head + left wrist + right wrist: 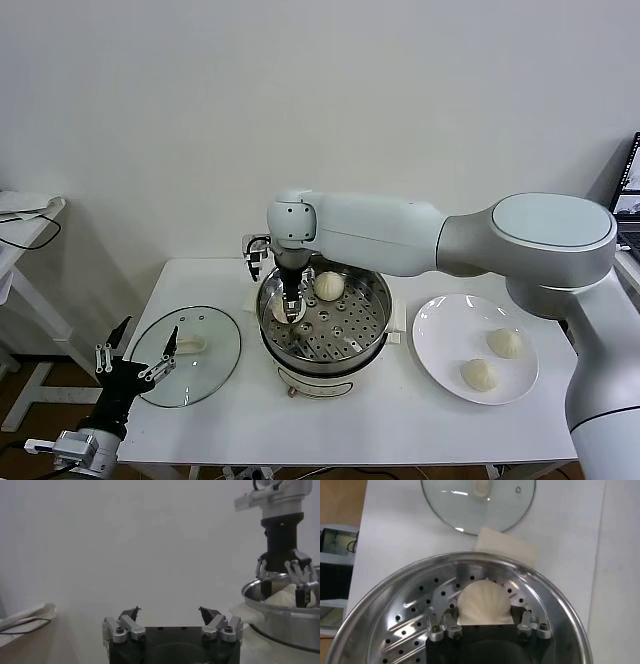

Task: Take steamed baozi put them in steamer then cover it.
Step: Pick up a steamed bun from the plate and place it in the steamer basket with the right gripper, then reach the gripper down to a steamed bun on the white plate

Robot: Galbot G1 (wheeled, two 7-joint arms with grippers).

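The steamer [375,300] stands mid-table, its perforated tray bare in places [420,615]. My right gripper [291,310] reaches down into it, fingers spread on either side of a steamed baozi [484,602] that rests on the tray near the left wall. That gripper is open [484,616], its fingers a little off the bun's sides. A second baozi [328,285] lies at the tray's back. Two more sit on the white plate [440,340], one [505,343] behind the other [479,375]. My left gripper [135,365] hangs open and empty off the table's front left corner.
The glass lid [195,360] with its white handle lies flat on the table left of the steamer. A white pad [505,547] pokes out beside the pot. A side table [25,215] with a cable stands at far left.
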